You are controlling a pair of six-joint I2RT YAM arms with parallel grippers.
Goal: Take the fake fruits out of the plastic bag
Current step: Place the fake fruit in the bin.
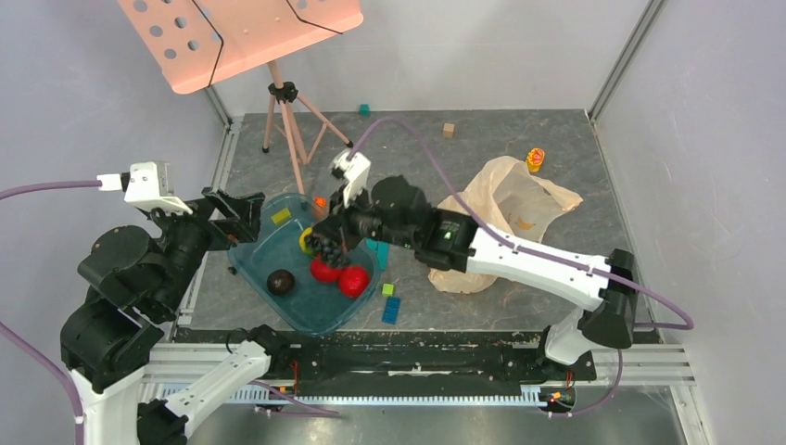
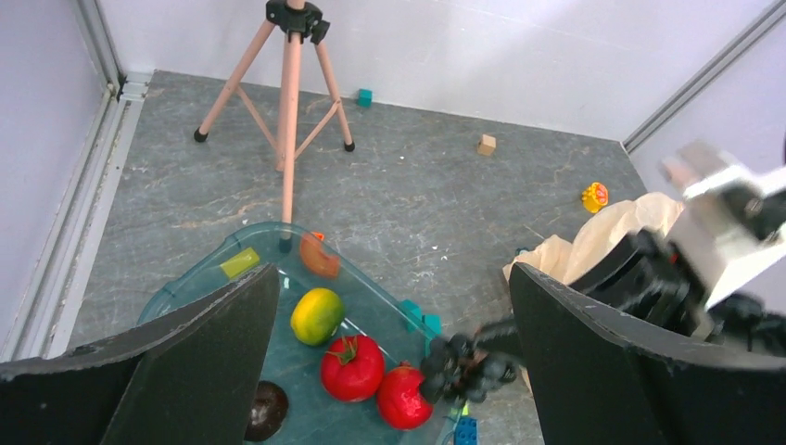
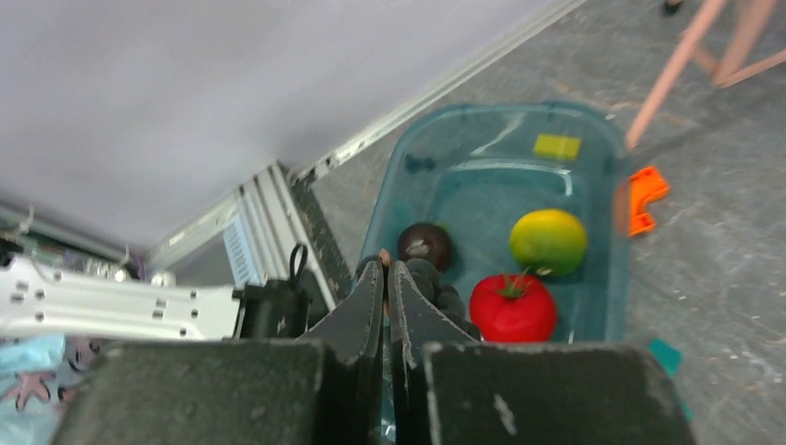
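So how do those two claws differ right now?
The left gripper stands wide open and empty; the right gripper is shut on the bunch of grapes. The left gripper sits beside the tray's left rim; the right gripper hangs over the tray, close to the red fruits. Both are black and aimed at the tray.

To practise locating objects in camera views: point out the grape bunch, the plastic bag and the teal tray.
grape bunch [image 2: 463,368], left wrist view, middle of the dark cluster.
plastic bag [image 1: 508,197], top view, its crumpled upper face.
teal tray [image 1: 313,308], top view, bare floor near the front corner.
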